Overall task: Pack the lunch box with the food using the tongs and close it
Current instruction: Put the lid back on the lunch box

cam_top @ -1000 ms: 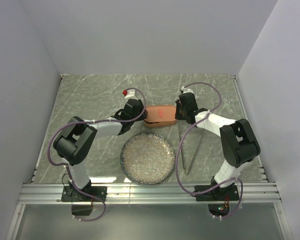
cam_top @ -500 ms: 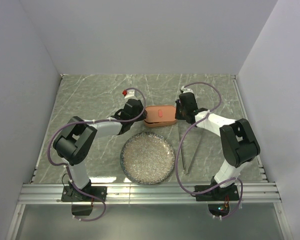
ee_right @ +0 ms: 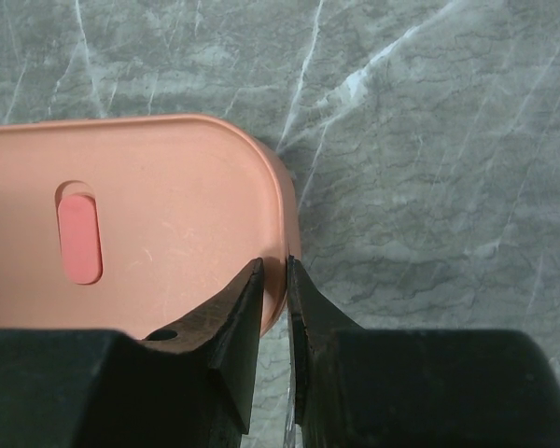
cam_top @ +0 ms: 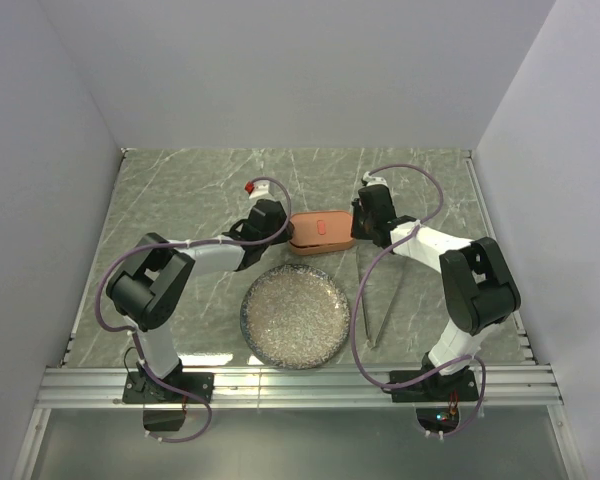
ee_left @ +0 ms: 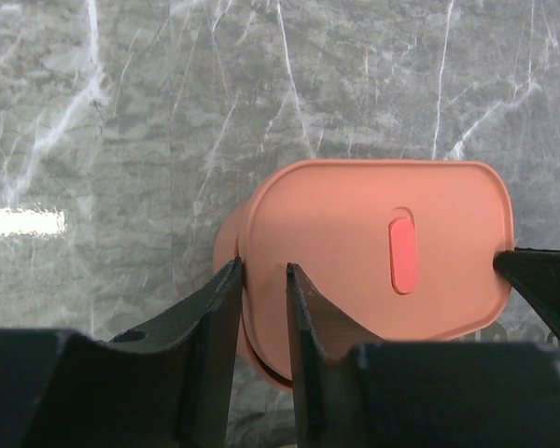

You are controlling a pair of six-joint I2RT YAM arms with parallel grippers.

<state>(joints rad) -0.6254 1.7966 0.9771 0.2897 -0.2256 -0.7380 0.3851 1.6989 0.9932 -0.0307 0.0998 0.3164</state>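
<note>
The salmon-orange lunch box (cam_top: 320,232) lies across the table's middle with its flat lid (ee_left: 355,215) on top, slightly offset from the tray underneath. A small red mark (ee_left: 403,254) shows on the lid. My left gripper (ee_left: 261,266) is at the box's left end with its jaws a little apart, one finger at the lid's rim and the other over the lid. At the right end, my right gripper (ee_right: 273,261) is shut at the lid's edge (ee_right: 282,215). The thin metal tongs (cam_top: 363,305) lie on the table right of the plate, held by neither gripper. The food is out of view.
A round speckled grey plate (cam_top: 248,310) sits in front of the lunch box between the two arms. White walls enclose the marble table on three sides, and a metal rail (cam_top: 300,385) runs along the near edge.
The left gripper's jaws have narrowed slightly at the lid's left end. Both arms and the lunch box stay where they were.
</note>
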